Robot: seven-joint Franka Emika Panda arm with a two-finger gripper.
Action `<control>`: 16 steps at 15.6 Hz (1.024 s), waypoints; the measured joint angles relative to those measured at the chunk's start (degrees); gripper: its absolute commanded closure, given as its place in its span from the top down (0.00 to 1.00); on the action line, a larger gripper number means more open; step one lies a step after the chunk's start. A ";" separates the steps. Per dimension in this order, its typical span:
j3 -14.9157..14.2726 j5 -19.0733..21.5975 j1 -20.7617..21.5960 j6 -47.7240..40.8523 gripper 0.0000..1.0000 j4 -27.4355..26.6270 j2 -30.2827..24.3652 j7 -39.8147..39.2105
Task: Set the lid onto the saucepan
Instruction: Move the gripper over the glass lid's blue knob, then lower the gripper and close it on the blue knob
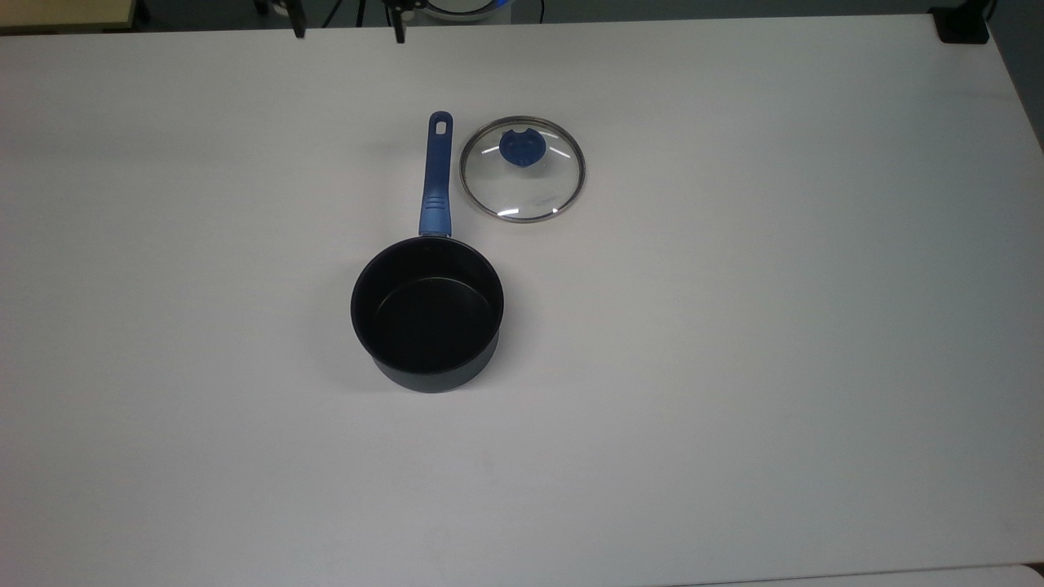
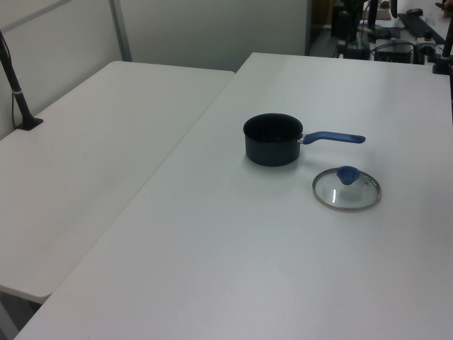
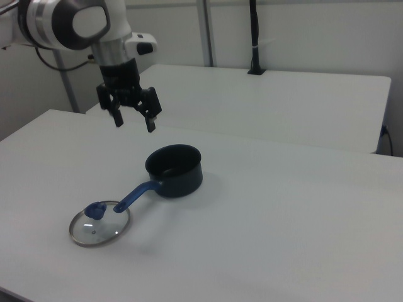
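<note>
Overhead, in the top view, the white table point(image 1: 734, 367) spreads across nearly the whole frame. Left of centre sits the saucepan point(image 1: 427, 314), its black bowl open and upright, with its blue handle point(image 1: 436, 178) running straight up the frame to a holed end. Just to the right of that handle, near but not touching it, the lid point(image 1: 522, 168) lies flat on the table in the upper middle, its blue knob point(image 1: 520, 148) set toward the upper part of the glass disc. At the top edge, two dark fingertips point(image 1: 399, 31) poke into the frame, well apart from each other.

In the left view, a second white table point(image 2: 92, 142) fills the left side of the frame. The saucepan point(image 2: 273, 139) stands right of centre, handle pointing to the left view's right, and the lid point(image 2: 347, 189) rests below the handle, toward the lower right.

In the right view, the lid point(image 3: 99, 224) lies at the lower left, touching or nearly touching the end of the handle; the contact cannot be judged. The gripper point(image 3: 134, 123) hangs in the upper left, above the table and clear of both pan and lid, its two fingers spread wide with nothing between them. The saucepan point(image 3: 174, 170) sits near the frame's middle, lower and to the right of the gripper.
</note>
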 measured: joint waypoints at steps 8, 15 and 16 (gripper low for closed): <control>9.59 -0.32 0.16 -5.62 1.00 -10.53 0.23 -2.63; 16.94 -0.32 0.44 9.04 1.00 -22.92 1.47 9.10; 16.93 -0.32 0.42 11.08 1.00 -23.48 2.14 10.50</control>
